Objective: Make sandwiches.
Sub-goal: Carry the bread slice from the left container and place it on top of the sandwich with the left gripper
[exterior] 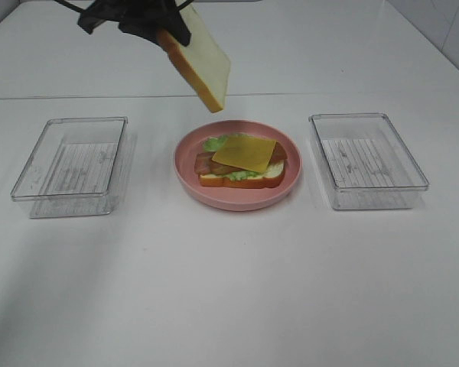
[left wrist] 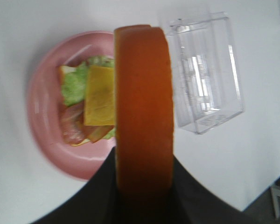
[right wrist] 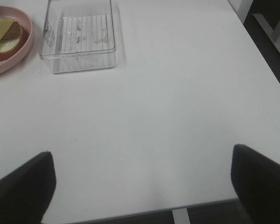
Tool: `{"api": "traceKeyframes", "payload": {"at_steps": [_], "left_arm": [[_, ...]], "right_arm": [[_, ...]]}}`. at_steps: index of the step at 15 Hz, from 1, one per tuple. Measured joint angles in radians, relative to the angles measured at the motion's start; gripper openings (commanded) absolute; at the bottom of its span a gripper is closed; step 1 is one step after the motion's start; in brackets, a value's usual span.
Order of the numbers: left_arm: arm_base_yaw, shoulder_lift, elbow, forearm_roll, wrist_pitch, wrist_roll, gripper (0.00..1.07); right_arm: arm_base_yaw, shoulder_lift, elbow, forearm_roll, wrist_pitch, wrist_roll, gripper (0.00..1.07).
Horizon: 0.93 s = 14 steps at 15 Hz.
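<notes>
L tool [exterior: 164, 27] grips bread slice [exterior: 200, 61] above plate [exterior: 237, 197] | R tool [right wrist: 140, 186] spread wide | white table [exterior: 229, 290]

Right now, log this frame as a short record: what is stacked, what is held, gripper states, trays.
plate: pink plate at table centre
stack on plate: bread slice, lettuce, bacon, cheese on top
held: top bread slice, in the air behind and above the plate
left gripper: shut on top bread slice
right gripper: open, holds nothing
trays: left tray and right tray, nothing in them
</notes>
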Motion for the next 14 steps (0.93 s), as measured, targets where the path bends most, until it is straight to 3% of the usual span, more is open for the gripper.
{"api": "traceKeyframes", "payload": {"at_steps": [3, 8, 14], "left_arm": [[-0.036, 0.071, 0.0, -0.14, -0.032, 0.073, 0.0], [-0.092, 0.177, 0.0, -0.151, -0.111, 0.078, 0.0], [-0.093, 0.238, 0.0, -0.152, -0.163, 0.076, 0.0]], "right_arm": [[0.0, 0.0, 0.0, 0.0, 0.0, 0.0, 0.99], [0.0, 0.0, 0.0, 0.0, 0.0, 0.0, 0.99], [0.0, 0.0, 0.0, 0.0, 0.0, 0.0, 0.99]]}}
